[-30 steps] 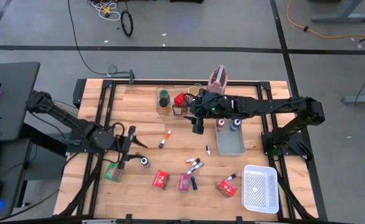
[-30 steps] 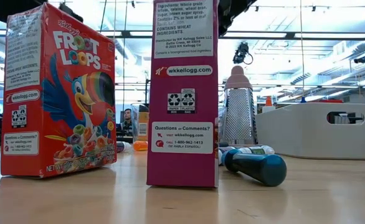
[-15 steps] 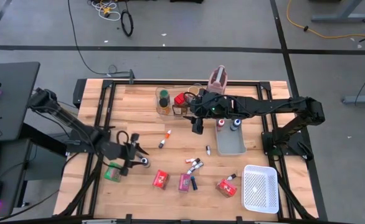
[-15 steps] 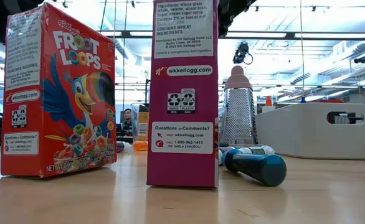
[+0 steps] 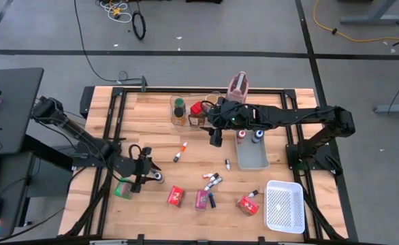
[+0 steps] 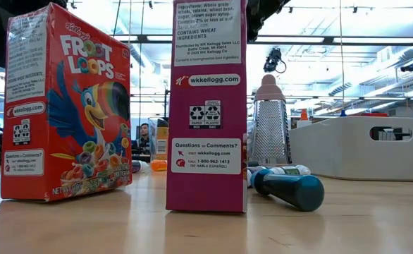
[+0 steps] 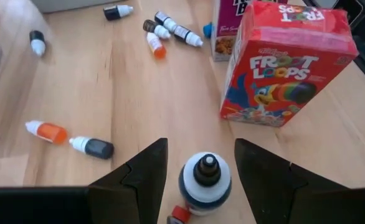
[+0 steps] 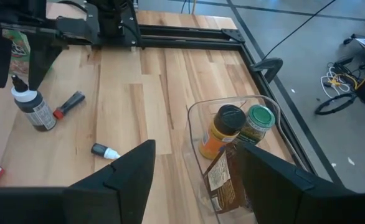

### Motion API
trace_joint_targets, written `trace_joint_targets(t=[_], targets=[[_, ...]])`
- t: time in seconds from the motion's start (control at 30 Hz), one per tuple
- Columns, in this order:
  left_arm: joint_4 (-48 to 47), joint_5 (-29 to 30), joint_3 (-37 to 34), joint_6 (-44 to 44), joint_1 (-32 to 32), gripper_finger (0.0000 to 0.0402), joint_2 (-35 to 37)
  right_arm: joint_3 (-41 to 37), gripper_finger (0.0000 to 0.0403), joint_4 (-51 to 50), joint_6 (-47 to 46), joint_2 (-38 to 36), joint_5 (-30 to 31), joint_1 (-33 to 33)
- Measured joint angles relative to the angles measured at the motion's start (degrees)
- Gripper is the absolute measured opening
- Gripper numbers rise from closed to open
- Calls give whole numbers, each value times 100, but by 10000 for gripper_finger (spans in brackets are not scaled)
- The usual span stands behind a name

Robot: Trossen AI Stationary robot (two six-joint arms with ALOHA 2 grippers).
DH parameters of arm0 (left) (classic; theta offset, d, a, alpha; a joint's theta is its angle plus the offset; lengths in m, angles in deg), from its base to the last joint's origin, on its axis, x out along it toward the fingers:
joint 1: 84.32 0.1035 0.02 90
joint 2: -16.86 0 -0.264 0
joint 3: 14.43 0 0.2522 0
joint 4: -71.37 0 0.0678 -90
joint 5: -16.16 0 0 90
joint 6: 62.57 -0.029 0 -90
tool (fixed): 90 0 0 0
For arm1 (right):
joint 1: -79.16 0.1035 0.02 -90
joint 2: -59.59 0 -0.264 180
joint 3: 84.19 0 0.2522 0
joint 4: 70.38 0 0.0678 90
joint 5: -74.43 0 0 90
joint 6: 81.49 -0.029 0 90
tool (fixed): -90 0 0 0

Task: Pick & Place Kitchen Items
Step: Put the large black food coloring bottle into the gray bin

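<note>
Pale butcher-block wood makes up the table (image 5: 152, 116), and the kitchen items lie scattered over it. The left gripper (image 5: 147, 171) is low over the near-left part of the table, its two dark fingers (image 7: 146, 169) spread apart on either side of an upright dark bottle (image 7: 205, 182) with a white shoulder and black tip — the fingers flank it with a gap on each side, gripping nothing. Beyond it, in the left wrist view, stands the red Froot Loops box (image 7: 285, 65), with a second box (image 7: 231, 31) just behind. An orange-bodied little bottle (image 7: 47, 132) and a black-bodied one (image 7: 93, 147) lie end to end, and more tiny bottles (image 7: 164, 32) lie farther on.

The right gripper (image 5: 216, 138) hangs above the table's far middle, fingers parted and empty. Just beside it is the clear plastic bin (image 8: 232, 155), holding a dark-lidded jar (image 8: 222, 129), a green-lidded jar (image 8: 257, 123) and what looks like a labelled packet — hard to tell through the plastic. From above, the grey tray (image 5: 251, 155) carries two small bottles at its far end, a white mesh basket (image 5: 284, 205) sits at the near-right corner, and a green packet (image 5: 123, 188) lies close by the left gripper.
</note>
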Motion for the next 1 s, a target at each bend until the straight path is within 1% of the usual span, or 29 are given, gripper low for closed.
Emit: trace_joint_targets(t=[0.07,0.23,0.33,0.53,0.83,1.0], targets=[[-24,-101,0,72,0,194,-11,0,236,2,0,0,0,0],[62,-138,0,166,2,194,-395,0,236,4,0,-2,2,0],[212,-43,0,172,2,194,-747,0,236,7,0,-4,2,0],[238,27,0,452,2,194,-1115,-2,236,9,0,-4,2,0],[232,204,0,572,28,194,-1231,-2,236,24,0,-4,3,0],[280,184,0,1229,28,194,-1226,-2,236,42,0,-4,2,1]])
